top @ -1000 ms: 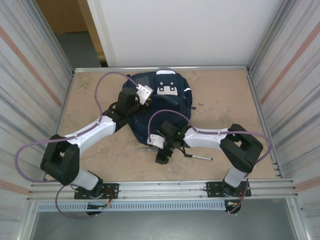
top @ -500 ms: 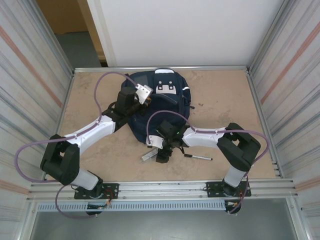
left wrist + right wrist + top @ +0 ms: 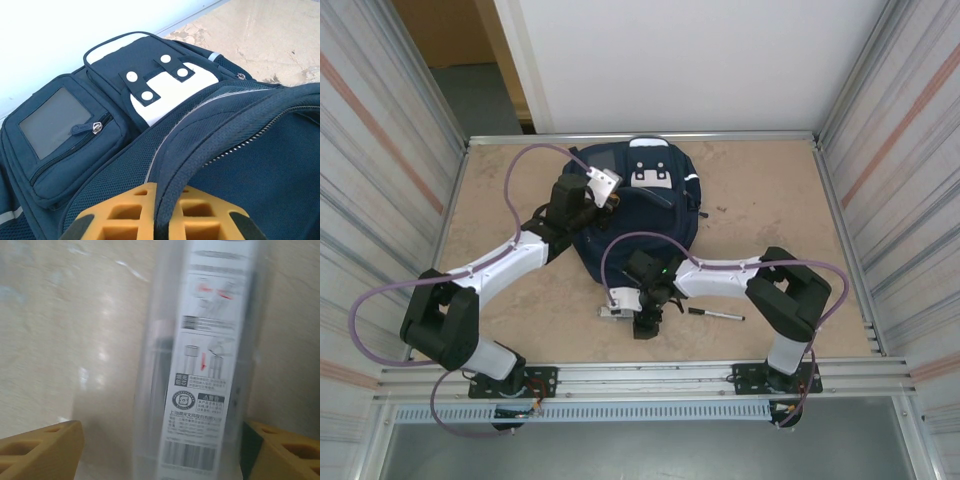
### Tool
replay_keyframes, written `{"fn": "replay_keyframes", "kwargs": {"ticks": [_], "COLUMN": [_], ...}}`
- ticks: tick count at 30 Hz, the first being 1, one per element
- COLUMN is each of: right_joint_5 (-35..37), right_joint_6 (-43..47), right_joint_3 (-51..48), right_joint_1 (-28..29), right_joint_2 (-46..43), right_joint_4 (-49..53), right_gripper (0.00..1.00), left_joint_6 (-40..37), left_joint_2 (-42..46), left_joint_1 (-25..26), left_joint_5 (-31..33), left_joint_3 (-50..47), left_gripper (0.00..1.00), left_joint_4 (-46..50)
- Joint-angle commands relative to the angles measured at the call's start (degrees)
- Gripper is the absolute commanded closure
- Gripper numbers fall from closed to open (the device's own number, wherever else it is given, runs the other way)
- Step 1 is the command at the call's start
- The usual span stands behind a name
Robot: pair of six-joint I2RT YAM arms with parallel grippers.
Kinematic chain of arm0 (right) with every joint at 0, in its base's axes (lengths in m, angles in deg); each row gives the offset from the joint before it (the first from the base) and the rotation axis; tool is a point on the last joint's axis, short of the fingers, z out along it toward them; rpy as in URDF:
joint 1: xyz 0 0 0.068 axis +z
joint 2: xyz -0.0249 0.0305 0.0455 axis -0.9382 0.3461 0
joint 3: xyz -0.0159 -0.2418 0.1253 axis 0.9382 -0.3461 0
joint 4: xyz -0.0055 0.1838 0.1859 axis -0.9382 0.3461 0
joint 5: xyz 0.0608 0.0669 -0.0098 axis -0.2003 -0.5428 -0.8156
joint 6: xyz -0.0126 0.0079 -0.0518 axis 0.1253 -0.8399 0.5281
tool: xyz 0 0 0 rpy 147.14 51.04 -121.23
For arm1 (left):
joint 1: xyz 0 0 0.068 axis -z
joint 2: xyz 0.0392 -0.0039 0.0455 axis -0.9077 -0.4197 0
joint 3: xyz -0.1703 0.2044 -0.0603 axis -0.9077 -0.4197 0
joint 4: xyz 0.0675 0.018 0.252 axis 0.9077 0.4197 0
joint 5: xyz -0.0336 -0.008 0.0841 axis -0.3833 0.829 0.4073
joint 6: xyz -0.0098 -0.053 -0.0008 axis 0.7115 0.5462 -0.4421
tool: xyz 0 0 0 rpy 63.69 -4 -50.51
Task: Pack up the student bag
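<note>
The student bag [image 3: 645,205], navy with white patches, lies at the back middle of the table. My left gripper [image 3: 612,203] is over its left side. In the left wrist view my left gripper [image 3: 162,220] is shut on a padded edge of the student bag [image 3: 100,125] beside an open zip. My right gripper [image 3: 642,318] hangs low in front of the bag, over a clear plastic packet [image 3: 616,312]. In the right wrist view the packet [image 3: 200,365], with a white printed label, lies on the table between the open fingers of my right gripper [image 3: 162,455].
A white pen [image 3: 716,315] with a black cap lies on the tan table [image 3: 770,200] just right of my right gripper. Metal walls close in the table on both sides, and a rail runs along the near edge.
My right gripper has moved left and toward the near edge, down over the clear packet, and its jaws have narrowed slightly. My left gripper still holds the bag's edge, shifted slightly back.
</note>
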Motion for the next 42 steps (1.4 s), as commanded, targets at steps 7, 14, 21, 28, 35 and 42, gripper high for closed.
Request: {"fn": "replay_keyframes", "kwargs": {"ticks": [7, 14, 21, 28, 35, 42], "right_joint_5": [3.93, 5.30, 4.68, 4.65, 1.20, -5.70], "right_joint_6": [-7.65, -11.02, -13.34, -15.34, -17.28, -29.14], "right_joint_3": [-1.59, -5.32, -6.76, -9.62, -10.58, -4.38], "right_joint_1": [0.78, 0.50, -1.03, -3.33, -11.40, -23.62], "right_joint_2": [1.16, -1.72, -4.73, -16.95, -27.30, -26.23], "right_joint_4": [-2.36, -5.70, -4.24, -5.92, -4.45, -2.55], "right_gripper": [0.40, 0.53, 0.58, 0.58, 0.60, 0.60], "left_joint_6": [3.54, 3.45, 3.43, 0.41, -1.31, -3.14], "left_joint_2": [3.85, 5.71, 5.84, 5.74, 4.23, 2.14], "left_joint_1": [-0.65, -0.71, -0.72, -0.71, -0.50, 2.31], "left_joint_5": [0.33, 1.35, 0.35, 0.32, -2.20, -3.19], "left_joint_3": [-0.68, -2.00, -1.64, -0.52, 1.36, 4.20], "left_gripper": [1.00, 1.00, 1.00, 1.00, 1.00, 1.00], "left_joint_4": [-2.50, -3.74, -3.14, -0.38, 1.40, 4.93]}}
